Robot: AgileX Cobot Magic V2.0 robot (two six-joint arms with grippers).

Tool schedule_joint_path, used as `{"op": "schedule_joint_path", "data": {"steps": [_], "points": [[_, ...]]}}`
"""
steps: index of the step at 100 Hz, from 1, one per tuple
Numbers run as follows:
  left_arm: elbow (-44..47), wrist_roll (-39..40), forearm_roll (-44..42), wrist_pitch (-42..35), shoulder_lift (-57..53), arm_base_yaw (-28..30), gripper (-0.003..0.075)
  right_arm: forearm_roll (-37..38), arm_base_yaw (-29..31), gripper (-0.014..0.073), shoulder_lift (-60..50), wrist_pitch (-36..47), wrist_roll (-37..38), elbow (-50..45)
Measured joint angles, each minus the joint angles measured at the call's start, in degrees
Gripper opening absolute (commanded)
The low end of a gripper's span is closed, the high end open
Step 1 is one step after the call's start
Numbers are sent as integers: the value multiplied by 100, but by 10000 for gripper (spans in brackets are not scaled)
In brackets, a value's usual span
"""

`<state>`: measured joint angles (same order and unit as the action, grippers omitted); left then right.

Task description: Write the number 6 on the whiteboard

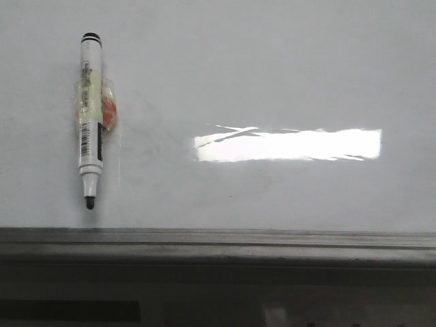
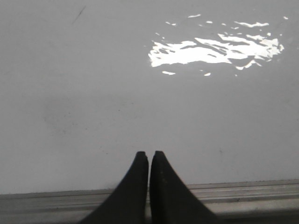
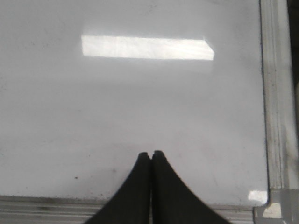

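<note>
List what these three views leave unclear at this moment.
- Front view: both arms are out of frame; only the marker on the whiteboard shows.
- Marker label: too small to read.
- Orange thing behind the marker: mostly hidden by it.
- Wrist views: marker out of frame; left pincer and right pincer shut.
- No written 6 visible anywhere.

White, black-tipped marker [image 1: 90,116], grey-white whiteboard [image 1: 272,68]

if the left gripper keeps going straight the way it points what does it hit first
Probably just bare whiteboard: the left gripper, fingers shut, points across blank surface toward the glare patch. Its height above the board is unclear.
</note>
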<state>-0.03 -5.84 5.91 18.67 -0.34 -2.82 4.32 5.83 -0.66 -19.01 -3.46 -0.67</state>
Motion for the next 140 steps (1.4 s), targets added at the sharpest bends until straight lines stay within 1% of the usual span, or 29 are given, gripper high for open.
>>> {"op": "schedule_joint_path", "data": {"steps": [140], "points": [[0, -33, -183, -20, 0, 0, -20, 0, 0, -64, 0, 0, 3, 0]]}}
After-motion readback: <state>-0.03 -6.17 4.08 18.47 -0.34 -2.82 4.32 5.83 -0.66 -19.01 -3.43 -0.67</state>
